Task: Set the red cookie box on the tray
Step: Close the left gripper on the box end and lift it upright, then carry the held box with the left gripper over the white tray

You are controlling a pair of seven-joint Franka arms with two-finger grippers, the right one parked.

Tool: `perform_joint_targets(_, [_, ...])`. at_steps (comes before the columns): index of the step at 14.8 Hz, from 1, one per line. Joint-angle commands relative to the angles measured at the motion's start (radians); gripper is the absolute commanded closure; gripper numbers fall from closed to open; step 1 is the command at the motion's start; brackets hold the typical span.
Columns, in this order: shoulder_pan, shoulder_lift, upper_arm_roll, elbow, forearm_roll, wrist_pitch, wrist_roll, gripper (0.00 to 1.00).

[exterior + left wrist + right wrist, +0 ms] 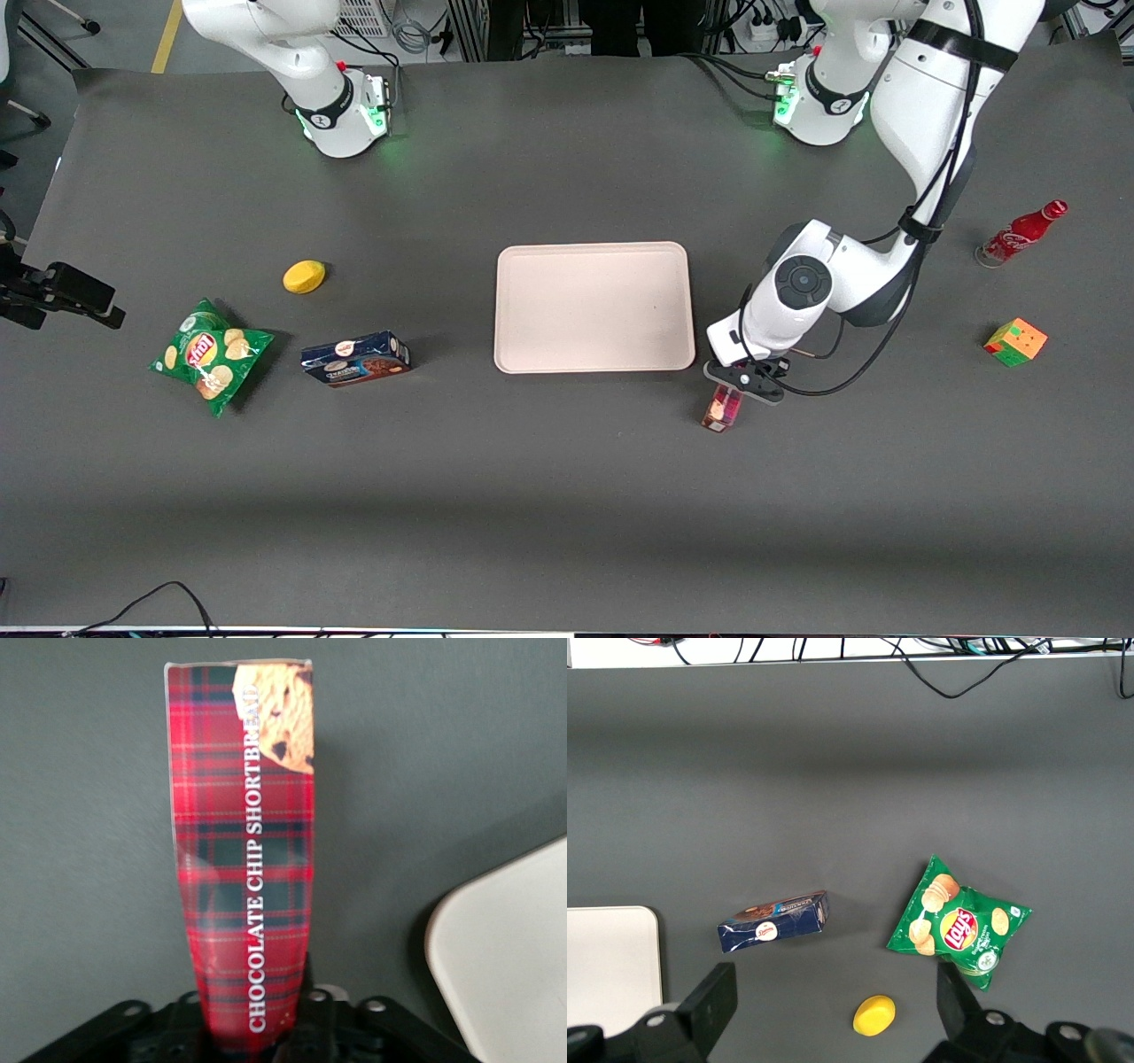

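You have: red cookie box (244, 859), dark red tartan with white lettering, clamped in the black gripper (742, 379); tray (594, 306), pale beige; dark blue cookie box (355, 358); green chip bag (210, 354); yellow lemon (304, 276); red bottle (1021, 234); multicoloured cube (1015, 341); grey table (567, 496).

Two cookie boxes (724, 408) (355, 359), one tray (594, 307), one chip bag (211, 355)

light: even, overhead | shadows: soft, short | glare: none | focus: wrist close-up slightly soft
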Motion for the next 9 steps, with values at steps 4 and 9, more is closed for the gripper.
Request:
perform_joint_targets(4, [0.013,-0.079,0.004,0.224,-0.003,-0.352,0.081,1.0])
perform_joint_targets(9, [0.009,-0.189,-0.004,0.327,-0.155,-0.549,0.078,1.0])
